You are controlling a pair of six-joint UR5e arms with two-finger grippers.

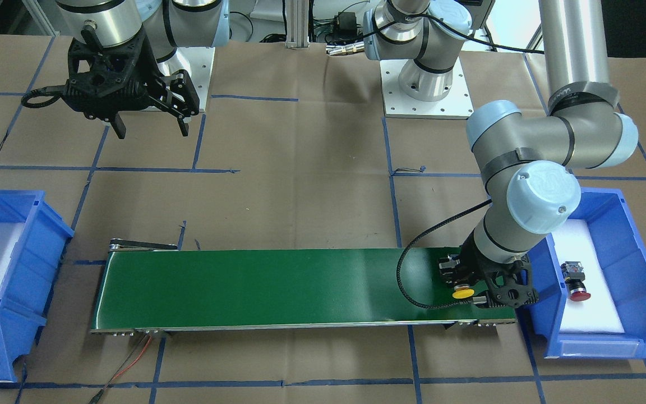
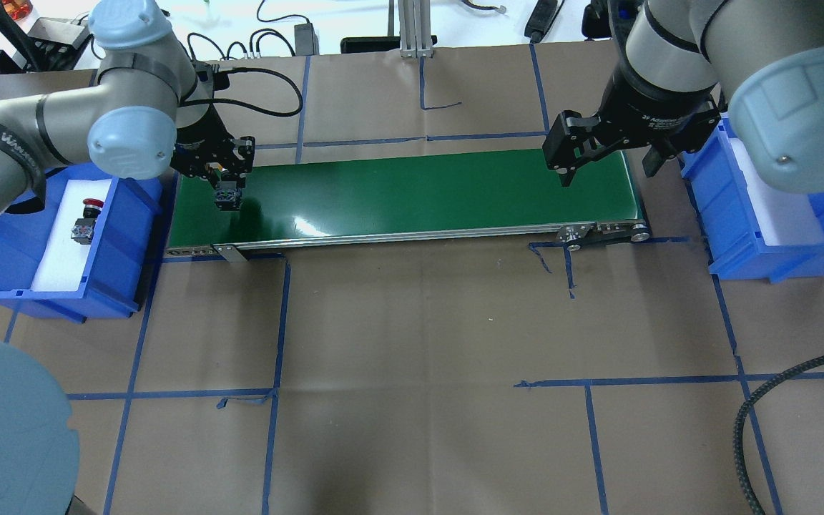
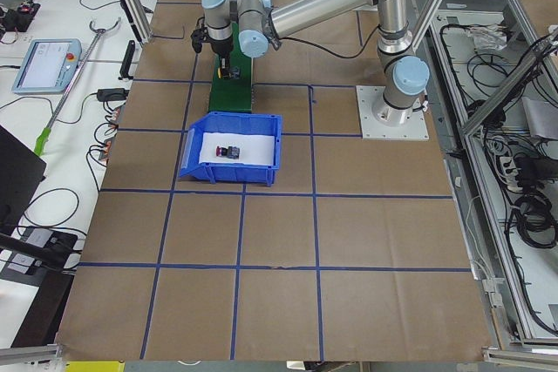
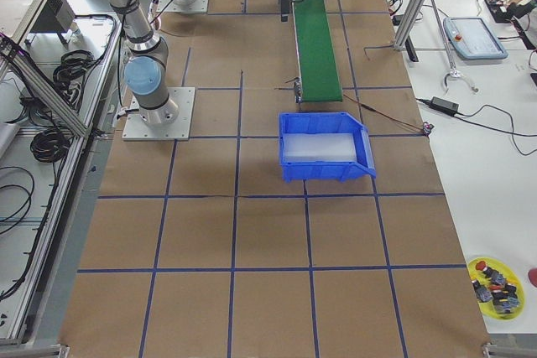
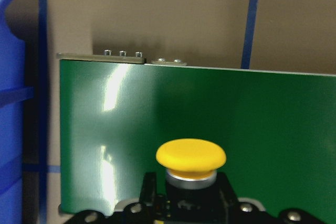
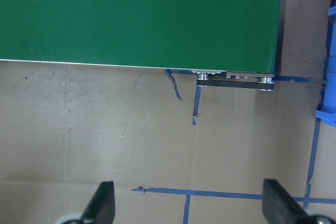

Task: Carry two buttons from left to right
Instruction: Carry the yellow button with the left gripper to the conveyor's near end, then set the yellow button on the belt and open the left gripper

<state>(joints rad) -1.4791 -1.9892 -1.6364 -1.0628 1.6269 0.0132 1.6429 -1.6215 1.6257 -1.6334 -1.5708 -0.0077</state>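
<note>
My left gripper (image 1: 462, 279) is shut on the yellow button (image 1: 462, 293) low over the left end of the green conveyor belt (image 1: 272, 286). I cannot tell whether the button touches the belt. In the left wrist view the yellow button (image 5: 191, 156) points its cap across the belt (image 5: 262, 119). The red button (image 1: 576, 281) lies on white foam in the blue bin (image 1: 598, 350) on my left, also seen as the red button (image 2: 86, 218). My right gripper (image 2: 606, 166) hangs open and empty over the table beside the belt's other end, its fingers (image 6: 102, 205) wide apart.
A second blue bin (image 2: 755, 268) with white foam stands past the belt's right end. Brown paper with blue tape lines covers the table (image 2: 419, 343). A black cable (image 2: 777, 400) curls at the near right. The arm bases (image 1: 427, 84) sit behind the belt.
</note>
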